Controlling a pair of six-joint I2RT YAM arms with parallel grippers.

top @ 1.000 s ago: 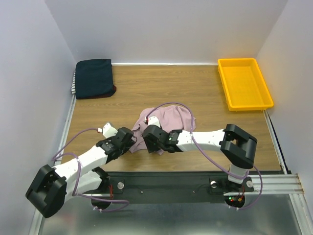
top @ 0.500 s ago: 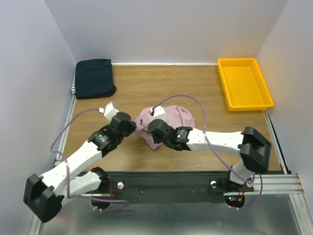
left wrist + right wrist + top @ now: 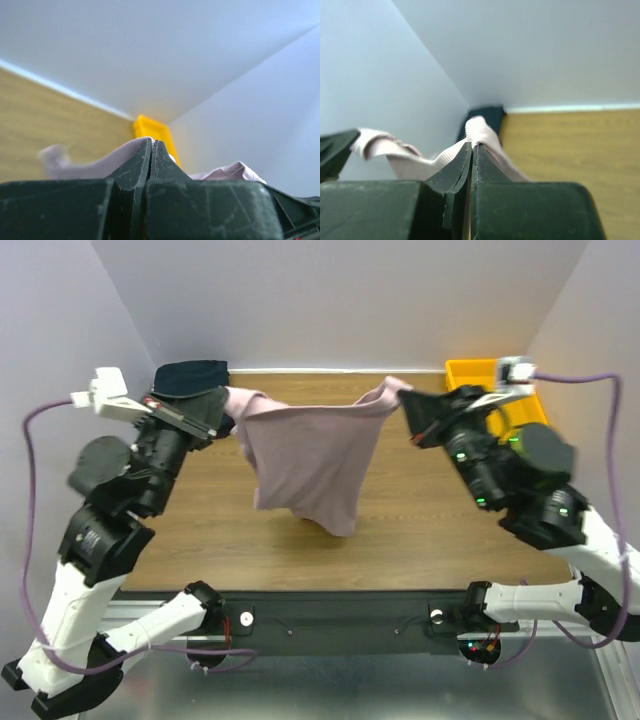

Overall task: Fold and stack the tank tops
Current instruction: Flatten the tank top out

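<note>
Now both arms are lifted high and spread wide. The left gripper is pinched tight on one shoulder strap of the pink tank top, and the right gripper pinches the other. The soft, thin cloth hangs between them like a sheet, high over the wooden table. A second ago it lay crumpled under low arms. The dark navy folded pile sits in the far left corner.

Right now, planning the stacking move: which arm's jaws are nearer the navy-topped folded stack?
Left. The left arm's jaws pinch the pink top close by the folded stack; the right arm's jaws pinch its other corner across the table, beside the yellow tray.
</note>
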